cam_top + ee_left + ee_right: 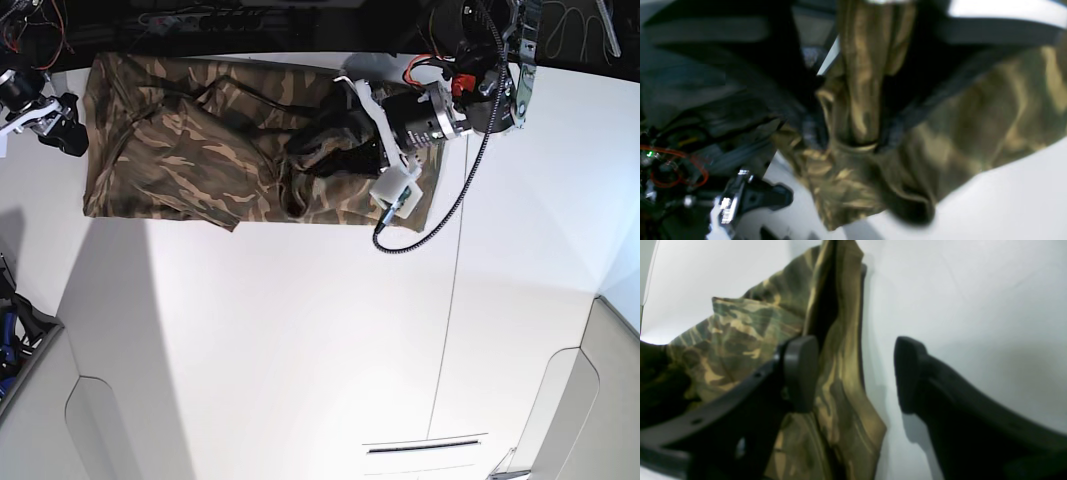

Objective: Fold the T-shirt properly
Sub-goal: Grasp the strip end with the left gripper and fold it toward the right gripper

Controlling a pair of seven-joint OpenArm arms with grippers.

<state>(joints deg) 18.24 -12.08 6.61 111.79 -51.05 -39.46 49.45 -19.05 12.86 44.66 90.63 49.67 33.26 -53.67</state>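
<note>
Camouflage T-shirt (740, 333) beside gaping right gripper (855, 373); cloth between left fingers (813, 133).

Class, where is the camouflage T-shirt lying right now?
In the base view the T-shirt lies bunched along the white table's far edge, between the right gripper and the left gripper.

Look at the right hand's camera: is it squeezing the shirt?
No, the right gripper has its jaws spread apart, with the T-shirt lying loose beside one finger on the white table.
</note>
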